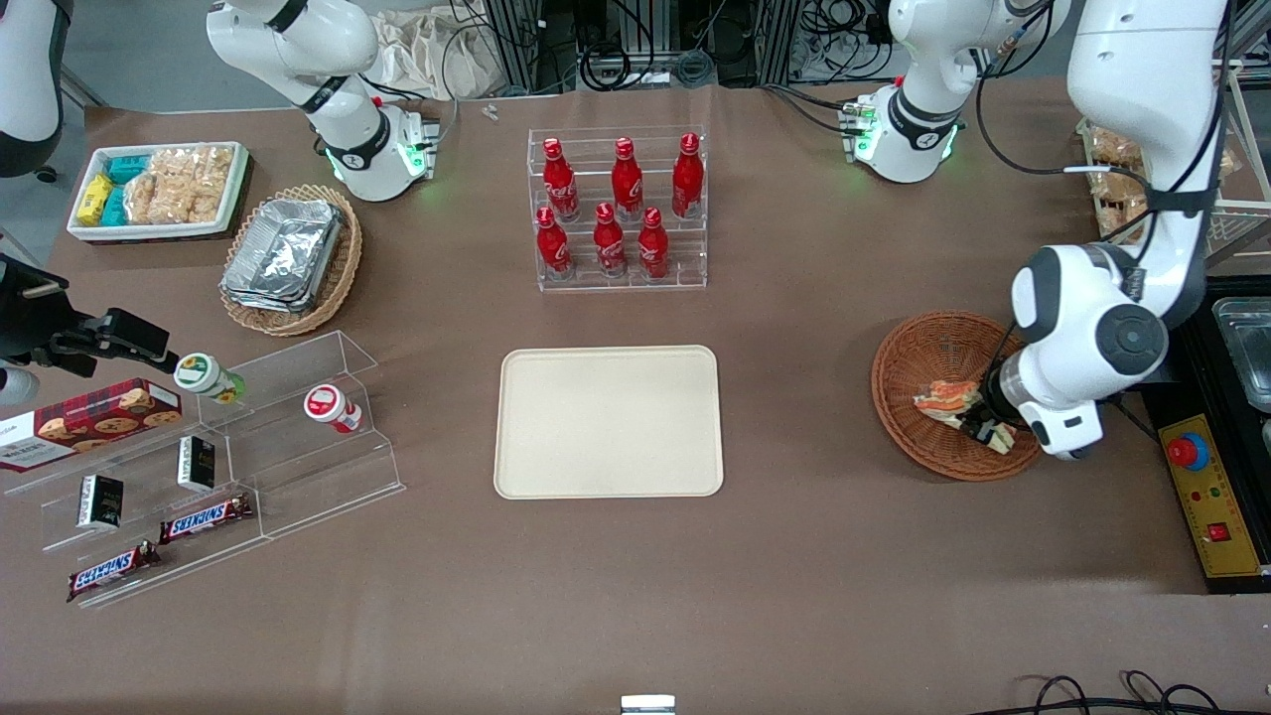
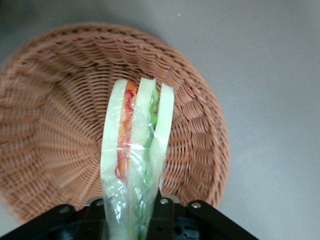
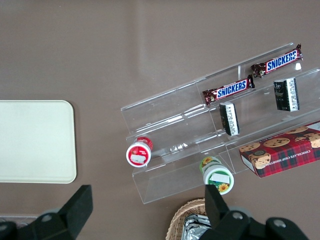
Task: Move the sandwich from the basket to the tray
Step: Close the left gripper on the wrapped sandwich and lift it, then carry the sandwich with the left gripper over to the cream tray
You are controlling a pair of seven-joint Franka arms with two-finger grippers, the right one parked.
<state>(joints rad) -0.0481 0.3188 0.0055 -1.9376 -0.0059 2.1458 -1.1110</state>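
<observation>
The word SNICKERS reads plainly on two chocolate bars (image 3: 228,90) (image 3: 277,61) lying on the clear plastic shelf (image 3: 180,120). The red bottles (image 1: 613,204) carry white script too small to read, and the red plaid cookie box (image 1: 91,421) shows lettering I cannot make out.

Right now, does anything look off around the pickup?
Nothing stands out. The gripper is in the basket, fingers shut on the sandwich; its wrap looks intact. The tray lies bare.

The left arm's pincer (image 1: 983,422) reaches into the round reddish-brown woven wicker basket (image 1: 918,367), closed on the clear-wrapped triangular white-bread sandwich (image 1: 948,400), well apart from the flat cream-beige rectangular plastic tray (image 1: 609,421) on the brown worktop (image 1: 794,556).
</observation>
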